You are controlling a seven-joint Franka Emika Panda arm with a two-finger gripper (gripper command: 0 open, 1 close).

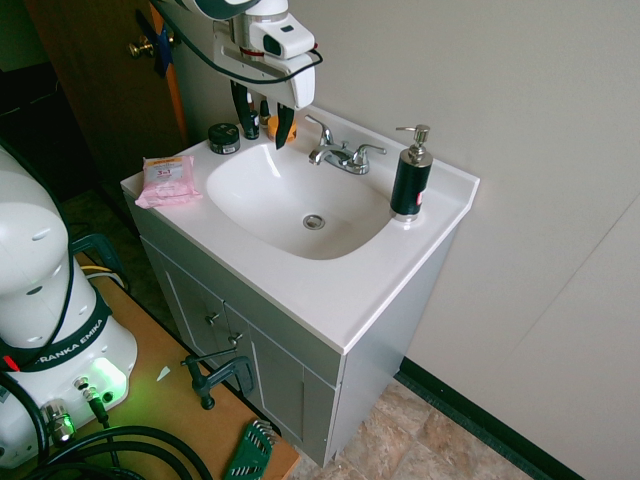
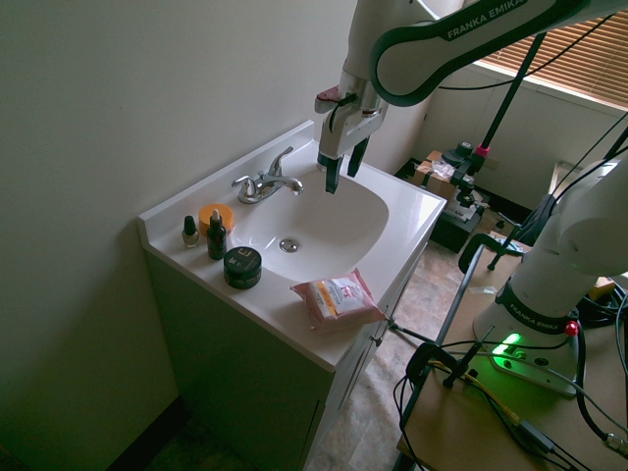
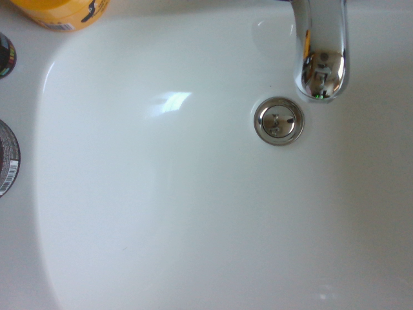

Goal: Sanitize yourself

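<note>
White bathroom sink (image 1: 232, 205): gripper (image 1: 263, 121) hangs over basin's bowl, jaws apart and empty, pointing down; black pump bottle (image 1: 410, 178), likely the sanitizer, stands upright past the faucet (image 1: 337, 153), well apart from the jaws.

In the wrist view the faucet (image 3: 320, 48) was cut off by the frame, only its spout tip showing, and the orange jar (image 3: 61, 13) and two dark containers (image 3: 6, 158) were clipped at the edges. The arm (image 1: 250, 15) ran out of the first exterior view. Most print on the pink wipes pack (image 2: 336, 297) was too small to read.
</note>
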